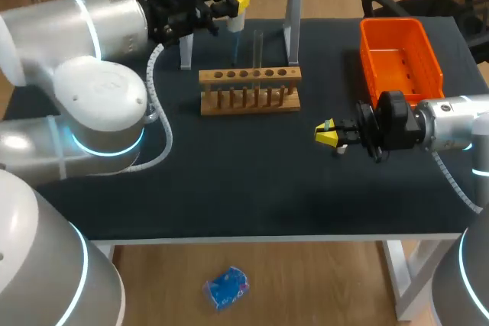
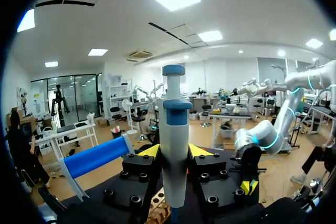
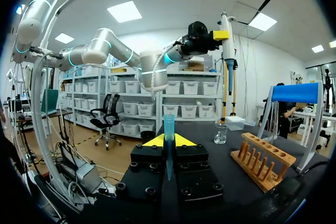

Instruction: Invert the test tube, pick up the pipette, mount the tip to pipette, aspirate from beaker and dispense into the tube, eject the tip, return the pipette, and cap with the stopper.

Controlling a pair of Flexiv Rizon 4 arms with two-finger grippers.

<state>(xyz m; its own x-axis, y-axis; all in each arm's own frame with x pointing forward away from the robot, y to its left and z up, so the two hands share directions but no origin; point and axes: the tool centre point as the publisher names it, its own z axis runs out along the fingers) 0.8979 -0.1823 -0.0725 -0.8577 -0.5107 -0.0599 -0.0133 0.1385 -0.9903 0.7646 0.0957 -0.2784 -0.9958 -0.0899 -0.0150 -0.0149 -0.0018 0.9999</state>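
Pipette [image 2: 174, 129] is being held upright by left end effector [image 2: 174, 153], just behind rack [image 1: 250, 91]. Blue tip [image 3: 168, 124] is being clamped upright in right end effector [image 3: 168, 141], over the surface [image 1: 229, 181]. Tube [image 1: 258, 50] is being carried in rack.

The left arm [image 1: 92, 28], at 9 o'clock in the head view, and the right arm [image 1: 458, 124], at 3 o'clock, are fat silver-grey cylinders with glowing cyan joint rings and white coiled cables [image 1: 162, 131]. The left tool [image 2: 174, 150] and right tool [image 3: 168, 141] are black, screw-studded blocks with yellow tips.
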